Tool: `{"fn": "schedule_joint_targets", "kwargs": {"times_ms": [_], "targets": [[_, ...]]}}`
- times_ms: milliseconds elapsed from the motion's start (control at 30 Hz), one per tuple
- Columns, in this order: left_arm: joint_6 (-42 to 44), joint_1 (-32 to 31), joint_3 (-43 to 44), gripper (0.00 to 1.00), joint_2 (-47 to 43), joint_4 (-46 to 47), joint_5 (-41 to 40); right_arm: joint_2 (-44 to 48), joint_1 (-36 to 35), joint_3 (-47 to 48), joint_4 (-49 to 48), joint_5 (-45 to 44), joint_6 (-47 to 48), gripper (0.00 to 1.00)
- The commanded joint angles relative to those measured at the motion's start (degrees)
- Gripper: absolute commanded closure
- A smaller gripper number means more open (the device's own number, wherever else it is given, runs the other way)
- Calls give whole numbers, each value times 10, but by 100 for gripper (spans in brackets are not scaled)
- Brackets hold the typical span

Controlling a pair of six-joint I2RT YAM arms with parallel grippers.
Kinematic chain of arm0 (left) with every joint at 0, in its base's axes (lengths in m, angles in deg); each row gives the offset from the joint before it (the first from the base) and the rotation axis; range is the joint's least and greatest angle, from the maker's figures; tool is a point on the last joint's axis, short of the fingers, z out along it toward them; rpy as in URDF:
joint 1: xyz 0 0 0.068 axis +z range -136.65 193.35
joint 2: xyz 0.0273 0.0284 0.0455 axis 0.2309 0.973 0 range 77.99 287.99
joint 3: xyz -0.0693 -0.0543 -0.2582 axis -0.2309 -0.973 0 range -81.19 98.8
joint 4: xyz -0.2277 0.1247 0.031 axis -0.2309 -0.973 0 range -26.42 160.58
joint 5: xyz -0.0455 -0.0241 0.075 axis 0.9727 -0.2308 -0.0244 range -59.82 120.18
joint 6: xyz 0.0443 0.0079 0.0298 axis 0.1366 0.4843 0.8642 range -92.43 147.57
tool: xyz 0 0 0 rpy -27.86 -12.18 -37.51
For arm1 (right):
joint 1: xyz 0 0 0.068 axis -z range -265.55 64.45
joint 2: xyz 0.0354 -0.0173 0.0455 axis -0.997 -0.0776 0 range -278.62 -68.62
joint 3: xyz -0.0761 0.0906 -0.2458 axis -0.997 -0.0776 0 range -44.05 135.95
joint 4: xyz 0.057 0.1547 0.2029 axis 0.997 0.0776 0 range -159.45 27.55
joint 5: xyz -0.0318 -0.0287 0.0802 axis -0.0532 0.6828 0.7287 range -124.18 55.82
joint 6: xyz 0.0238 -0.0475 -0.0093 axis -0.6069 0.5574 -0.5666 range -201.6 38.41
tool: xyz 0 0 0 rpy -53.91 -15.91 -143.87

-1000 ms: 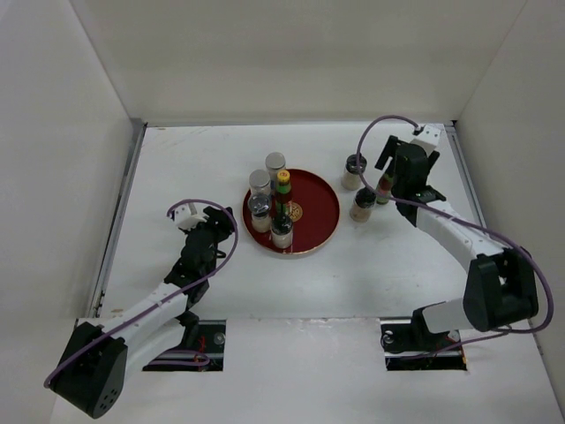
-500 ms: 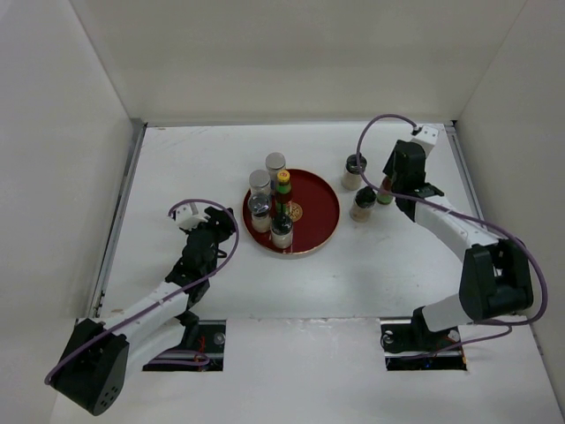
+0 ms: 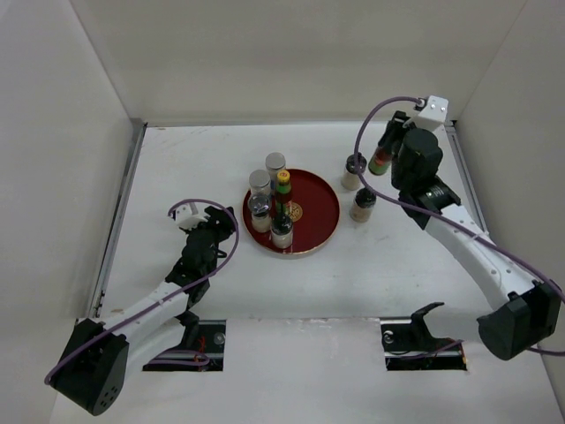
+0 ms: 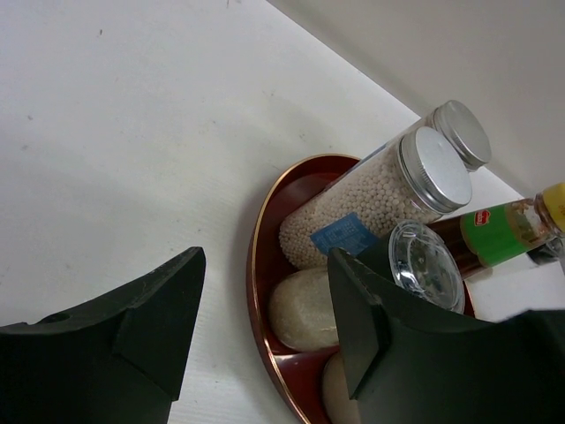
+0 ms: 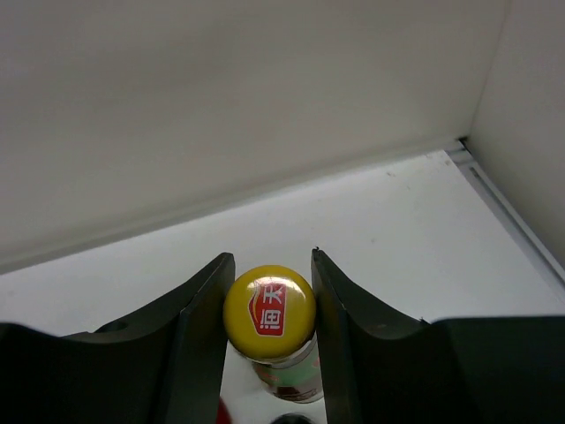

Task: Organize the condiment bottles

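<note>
**Right of the red plate (image 3: 318, 208), one sauce bottle in a grip**

Beyond the plate's far right edge, the right tool (image 5: 269, 296) pinches a yellow-capped sauce bottle (image 3: 380, 161) just under its cap. Two black-topped shakers (image 3: 354, 168) stand on the worktop (image 3: 203, 150) between that bottle and the plate. On the plate's left half stand two silver-capped shakers (image 3: 259, 183), a second sauce bottle (image 3: 282, 185) and two clear-topped shakers (image 3: 282, 231). Left of the plate, the left tool (image 4: 265, 305) hangs with its fingers spread, holding nothing.

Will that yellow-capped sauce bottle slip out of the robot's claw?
Probably not: the right gripper pinches the sauce bottle from both sides near its cap. It looks smooth and slim, so it might swing, or tip when set down.
</note>
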Motion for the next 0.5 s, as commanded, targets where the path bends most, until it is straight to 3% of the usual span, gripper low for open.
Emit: {"fn": "schedule_joint_targets", "kwargs": {"times_ms": [0,167,467], "targets": [[-1,3,-1,43,-9,33,1,15,-55,64,-75,5,28,70],[-2,5,-5,33,-17,33,0,-30,-104,89,-97,60,5,70],[0,6,-6,31,-18,33,3,-167,-144,128,-160,94,-24,70]]}}
